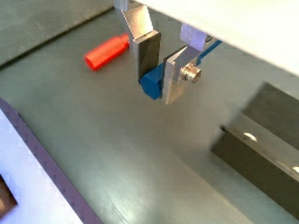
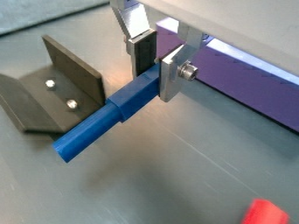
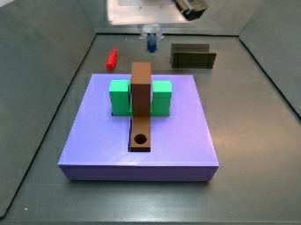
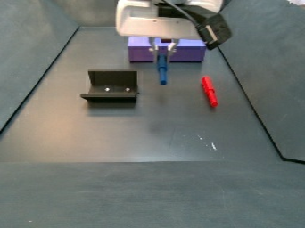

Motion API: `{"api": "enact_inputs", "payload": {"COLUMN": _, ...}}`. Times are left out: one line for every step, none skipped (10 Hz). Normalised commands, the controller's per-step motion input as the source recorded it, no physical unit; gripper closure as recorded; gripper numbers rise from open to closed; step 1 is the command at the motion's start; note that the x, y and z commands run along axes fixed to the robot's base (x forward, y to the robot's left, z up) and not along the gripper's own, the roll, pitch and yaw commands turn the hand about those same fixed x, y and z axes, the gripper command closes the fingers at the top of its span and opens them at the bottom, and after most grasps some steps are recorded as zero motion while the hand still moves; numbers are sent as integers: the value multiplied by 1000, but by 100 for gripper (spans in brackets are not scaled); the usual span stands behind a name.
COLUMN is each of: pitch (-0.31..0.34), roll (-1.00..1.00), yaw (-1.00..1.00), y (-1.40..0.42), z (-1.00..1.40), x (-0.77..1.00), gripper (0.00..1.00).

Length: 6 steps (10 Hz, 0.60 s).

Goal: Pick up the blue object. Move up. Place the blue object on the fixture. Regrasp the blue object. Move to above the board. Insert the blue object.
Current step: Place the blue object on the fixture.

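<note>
Hanging in the gripper [image 2: 156,59], the blue object [image 2: 108,119] is clamped near one end between the two silver fingers [image 2: 170,70], with most of its length sticking out free below them. The jaws stand narrowly apart, closed onto the peg's sides. In a side view the blue object [image 4: 162,66] hangs tilted downward from the gripper [image 4: 165,46], its lower tip clear of the grey floor [image 4: 155,134].

In a wrist view the fixture [image 2: 52,86] sits on the floor close beside the peg's free end, its dark upright wall and base plate with two pale screws visible; whether peg and fixture touch cannot be told there. In a side view the fixture [image 4: 111,87] stands to one side of the peg and apart from it.

A red peg [image 4: 209,91] lies flat on the floor on the opposite side of the blue object from the fixture, untouched. It also shows in a wrist view [image 1: 107,52].

Behind the gripper lies the board [image 3: 141,141], a lavender slab carrying two green blocks [image 3: 121,97] and a long brown bar [image 3: 141,105] with a round hole [image 3: 141,139] near one end.
</note>
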Motion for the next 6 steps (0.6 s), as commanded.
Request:
{"api": "enact_inputs", "payload": {"pitch": -117, "roll": -1000, "yaw": -63, "y": 103, "z": 63, "x": 600, "gripper": 100}}
{"api": "enact_inputs", "payload": {"pitch": -106, "roll": -1000, "yaw": -57, "y": 109, "z": 71, "x": 594, "gripper": 100}}
{"api": "enact_inputs", "payload": {"pitch": -97, "roll": -1000, "yaw": -49, "y": 114, "z": 77, "x": 580, "gripper": 100}}
{"api": "enact_inputs", "payload": {"pitch": -94, "roll": -1000, "yaw": -46, "y": 114, "z": 80, "x": 577, "gripper": 100}}
{"api": "enact_inputs", "payload": {"pitch": -94, "roll": -1000, "yaw": -46, "y": 114, "z": 77, "x": 574, "gripper": 100}}
{"api": "enact_inputs", "payload": {"pitch": -89, "roll": -1000, "yaw": -51, "y": 114, "z": 77, "x": 569, "gripper": 100}}
